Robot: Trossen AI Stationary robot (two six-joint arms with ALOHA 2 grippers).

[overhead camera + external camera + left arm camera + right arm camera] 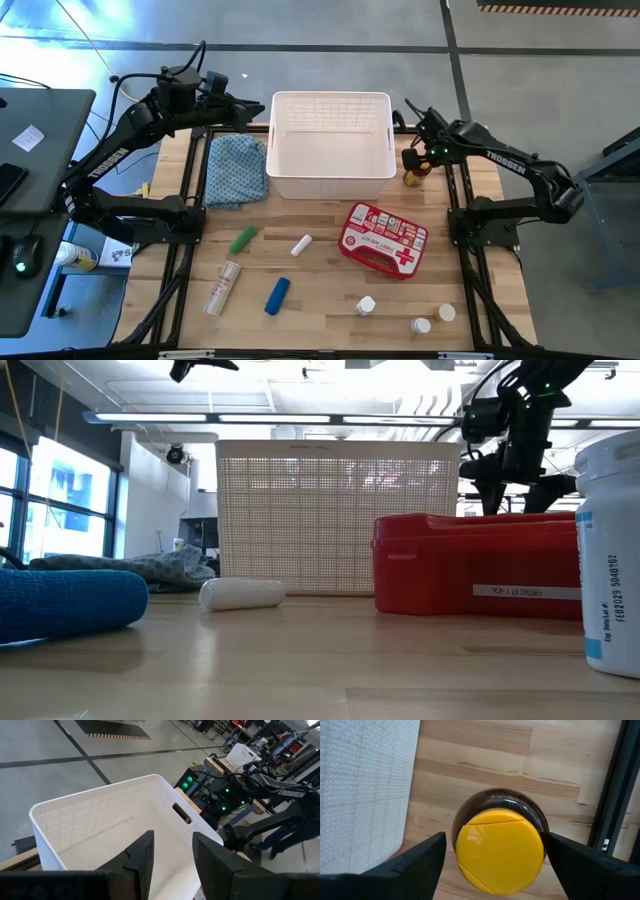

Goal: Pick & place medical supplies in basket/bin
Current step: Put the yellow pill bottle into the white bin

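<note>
Just now the right gripper [492, 855] straddles the amber yellow-capped bottle [499, 847], fingers wide, not touching.

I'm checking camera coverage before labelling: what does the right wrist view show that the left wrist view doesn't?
Only the right wrist view: the amber bottle with its yellow cap, standing on the wooden table between the right end effector's open fingers. Only the left wrist view: the left end effector open above the basket's bare inside, the right arm beyond, and the room floor. Both: the white basket.
</note>
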